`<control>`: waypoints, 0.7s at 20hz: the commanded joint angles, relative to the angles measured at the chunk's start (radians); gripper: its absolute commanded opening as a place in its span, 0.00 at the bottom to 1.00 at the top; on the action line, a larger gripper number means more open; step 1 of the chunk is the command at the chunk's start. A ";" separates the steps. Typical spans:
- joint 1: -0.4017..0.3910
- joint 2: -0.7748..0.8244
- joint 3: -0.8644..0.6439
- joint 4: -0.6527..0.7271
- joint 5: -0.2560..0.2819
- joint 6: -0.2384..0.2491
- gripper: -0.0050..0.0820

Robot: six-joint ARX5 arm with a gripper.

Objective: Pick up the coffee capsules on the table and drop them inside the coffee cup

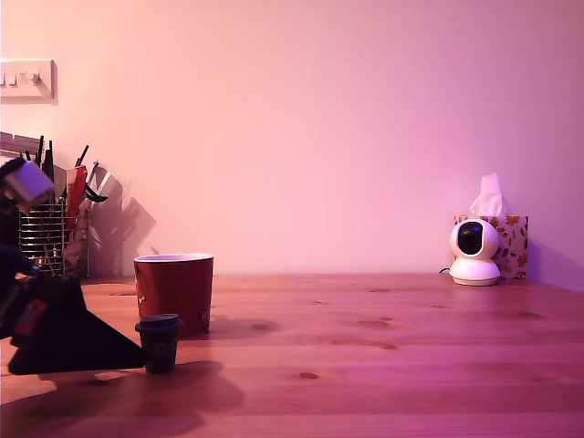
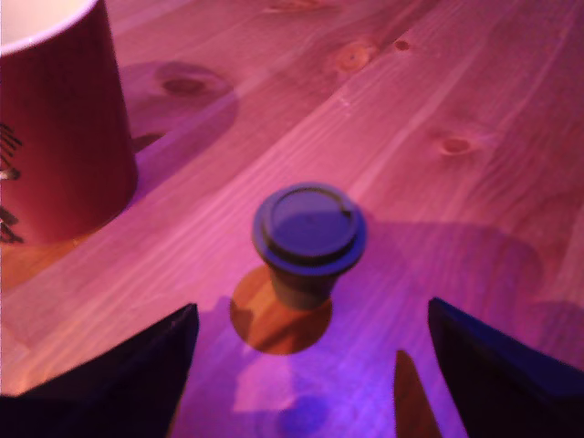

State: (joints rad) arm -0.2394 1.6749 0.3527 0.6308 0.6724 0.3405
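Gripper (image 2: 312, 315) sits low at the exterior view's left, its dark fingers (image 2: 137, 383) spread wide, holding nothing; one dark coffee capsule (image 1: 159, 342) stands upright on the wooden table (image 1: 383, 365) just off the fingertips; the red coffee cup (image 1: 173, 290) stands close behind it, slightly rightward.

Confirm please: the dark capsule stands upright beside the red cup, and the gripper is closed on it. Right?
Not quite: the wrist view shows the gripper open, its fingers clear of the dark capsule. The capsule does stand upright beside the red cup.
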 commanded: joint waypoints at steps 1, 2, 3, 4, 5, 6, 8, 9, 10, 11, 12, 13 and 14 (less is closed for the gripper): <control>0.001 0.039 0.016 0.008 0.005 0.008 0.90; -0.002 0.048 0.022 0.011 0.005 0.008 0.90; -0.006 0.054 0.028 0.020 0.005 0.008 0.90; -0.012 0.054 0.033 0.025 0.005 0.008 0.90; -0.015 0.054 0.040 0.025 0.005 0.008 0.90; -0.018 0.054 0.046 0.025 0.004 0.008 0.90; -0.022 0.059 0.056 0.025 0.004 0.008 0.90; -0.024 0.063 0.060 0.025 0.004 0.008 0.90; -0.027 0.071 0.064 0.025 0.004 0.008 0.90; -0.031 0.082 0.069 0.026 0.004 0.008 0.90; -0.037 0.090 0.074 0.026 0.004 0.008 0.90; -0.044 0.103 0.082 0.027 0.004 0.008 0.90; -0.053 0.113 0.090 0.029 0.004 0.008 0.90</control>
State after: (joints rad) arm -0.2836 1.7672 0.4305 0.6521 0.6731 0.3431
